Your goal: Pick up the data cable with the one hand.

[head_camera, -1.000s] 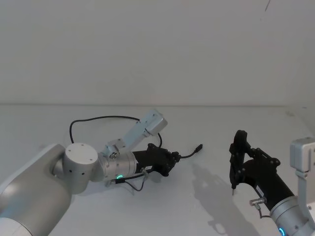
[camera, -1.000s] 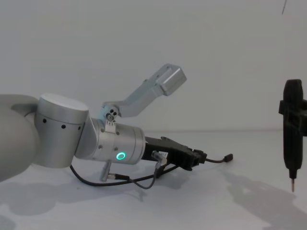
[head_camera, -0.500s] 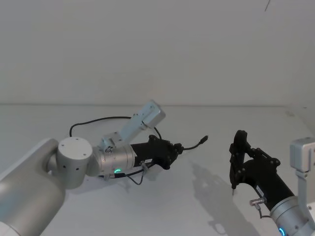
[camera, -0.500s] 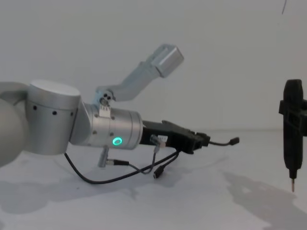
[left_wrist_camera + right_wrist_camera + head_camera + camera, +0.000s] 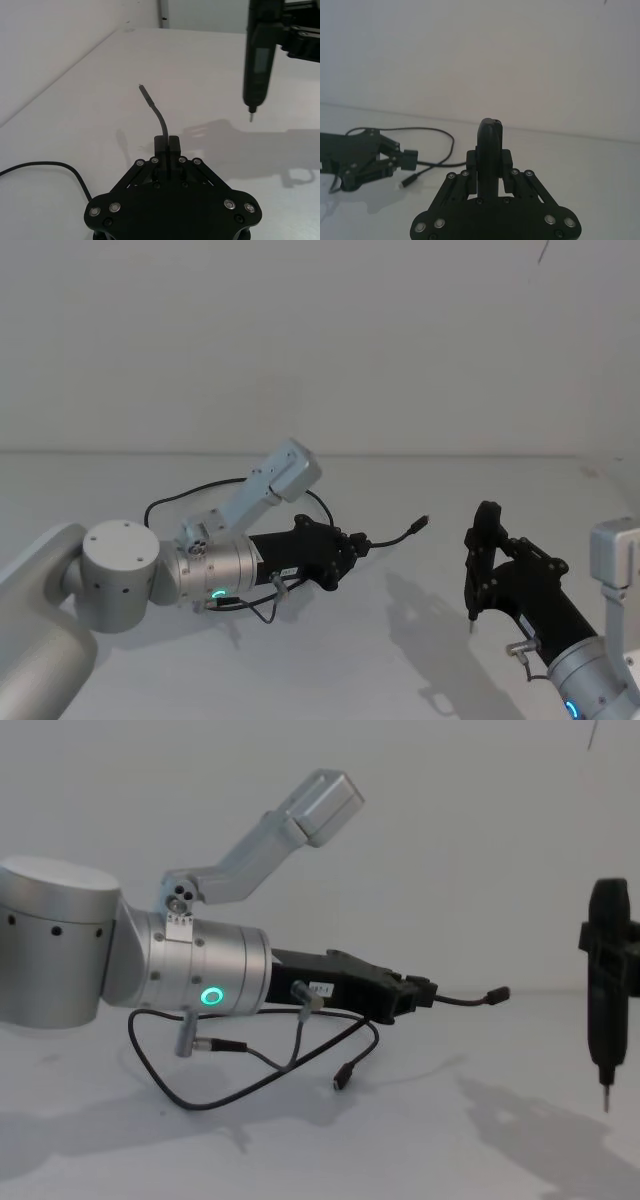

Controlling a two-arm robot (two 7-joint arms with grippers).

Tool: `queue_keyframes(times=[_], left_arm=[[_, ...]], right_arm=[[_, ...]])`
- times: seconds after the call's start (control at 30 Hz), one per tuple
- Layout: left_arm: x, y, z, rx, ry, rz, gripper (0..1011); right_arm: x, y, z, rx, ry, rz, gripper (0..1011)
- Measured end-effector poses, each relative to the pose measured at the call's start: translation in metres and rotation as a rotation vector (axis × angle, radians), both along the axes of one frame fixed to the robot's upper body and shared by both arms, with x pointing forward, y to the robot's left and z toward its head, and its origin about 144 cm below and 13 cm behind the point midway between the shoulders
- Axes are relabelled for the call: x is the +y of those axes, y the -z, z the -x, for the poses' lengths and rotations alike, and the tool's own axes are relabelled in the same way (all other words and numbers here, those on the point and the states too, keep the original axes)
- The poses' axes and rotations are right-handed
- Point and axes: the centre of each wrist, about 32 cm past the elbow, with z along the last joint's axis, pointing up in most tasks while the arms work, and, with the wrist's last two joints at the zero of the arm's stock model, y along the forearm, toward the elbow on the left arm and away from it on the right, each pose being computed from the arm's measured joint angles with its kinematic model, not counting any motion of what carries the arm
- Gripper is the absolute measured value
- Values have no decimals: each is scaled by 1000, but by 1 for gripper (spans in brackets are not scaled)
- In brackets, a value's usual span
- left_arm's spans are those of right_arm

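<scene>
black data cable (image 5: 395, 537) (green ring light (image 5: 211, 997))

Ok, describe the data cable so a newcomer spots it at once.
Over the white table, find the left arm's silver wrist with its green ring light. Its end effector pinches the data cable: long, thin, black, unlike the short grey wire with silver plugs.

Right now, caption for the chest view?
Left gripper shut on the data cable, slack looping beneath; right gripper holds a pointed tool.
</scene>
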Motion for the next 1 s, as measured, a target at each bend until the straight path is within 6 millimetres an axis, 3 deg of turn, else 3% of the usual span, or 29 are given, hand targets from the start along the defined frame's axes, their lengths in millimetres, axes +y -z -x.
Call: queue_keyframes(times=[0.37,1.0], left_arm=[[6,-4,11,0,16,5,36],[9,-7,18,-1,26,7,36]], right_arm=[[9,-10,-7,-88,-35,-49,279],[34,-8,-48,-233,-50,-108,279]])
